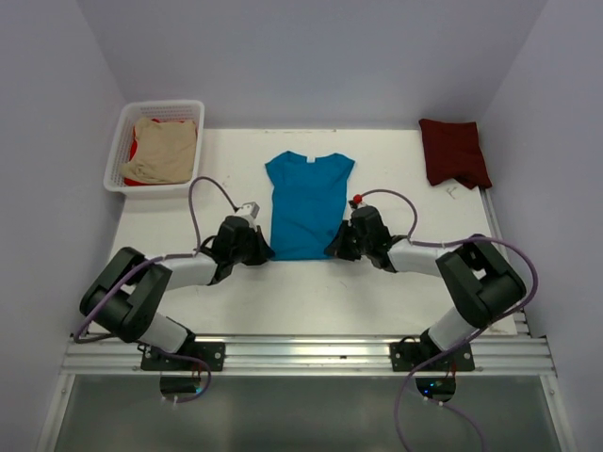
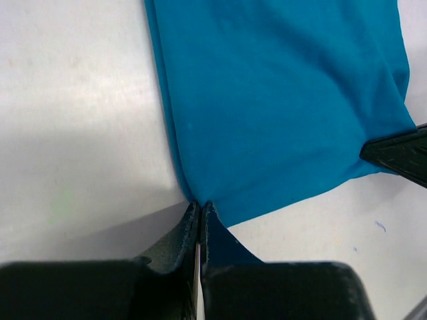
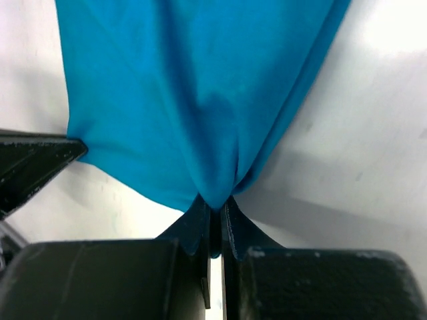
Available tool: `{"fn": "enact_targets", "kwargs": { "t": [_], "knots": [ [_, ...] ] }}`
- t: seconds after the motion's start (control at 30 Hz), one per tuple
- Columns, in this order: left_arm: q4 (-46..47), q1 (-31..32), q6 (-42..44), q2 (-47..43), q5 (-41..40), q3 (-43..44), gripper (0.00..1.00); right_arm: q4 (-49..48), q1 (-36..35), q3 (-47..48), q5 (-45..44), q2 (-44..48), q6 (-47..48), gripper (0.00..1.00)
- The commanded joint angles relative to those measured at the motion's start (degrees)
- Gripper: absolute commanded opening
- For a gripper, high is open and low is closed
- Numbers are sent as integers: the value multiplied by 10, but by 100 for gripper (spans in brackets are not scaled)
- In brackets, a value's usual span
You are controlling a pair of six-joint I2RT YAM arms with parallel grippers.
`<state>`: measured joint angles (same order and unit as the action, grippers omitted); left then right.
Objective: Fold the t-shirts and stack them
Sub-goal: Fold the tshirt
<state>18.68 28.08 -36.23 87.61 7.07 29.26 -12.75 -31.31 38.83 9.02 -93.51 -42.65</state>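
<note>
A teal-blue t-shirt lies flat in the middle of the white table, neck away from me, a small white label at the collar. My left gripper is shut on its near left hem corner. My right gripper is shut on the near right hem corner, where the cloth bunches between the fingers. A dark maroon t-shirt lies folded at the far right. A beige t-shirt lies over a red one in the basket.
A white lattice basket stands at the far left corner. Walls close in the table on the left, back and right. The metal rail with both arm bases runs along the near edge.
</note>
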Motion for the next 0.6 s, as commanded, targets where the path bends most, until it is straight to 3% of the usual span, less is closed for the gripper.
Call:
{"fn": "enact_targets", "kwargs": {
  "t": [0.0, 0.3, 0.43, 0.57],
  "knots": [
    [-56, 15, -19, -70, 20, -36, 0, 43, -25, -33, -1, 65, 22, 0],
    [-255, 131, -110, -319, 15, -56, 0, 126, -115, -94, -7, 212, 0, 0],
    [-340, 172, -161, -423, 1, -36, 0, 227, -168, -89, -22, 291, -21, 0],
    [-447, 195, -169, -462, -46, 18, 0, 321, -195, -49, -50, 372, -29, 0]
  ]
}}
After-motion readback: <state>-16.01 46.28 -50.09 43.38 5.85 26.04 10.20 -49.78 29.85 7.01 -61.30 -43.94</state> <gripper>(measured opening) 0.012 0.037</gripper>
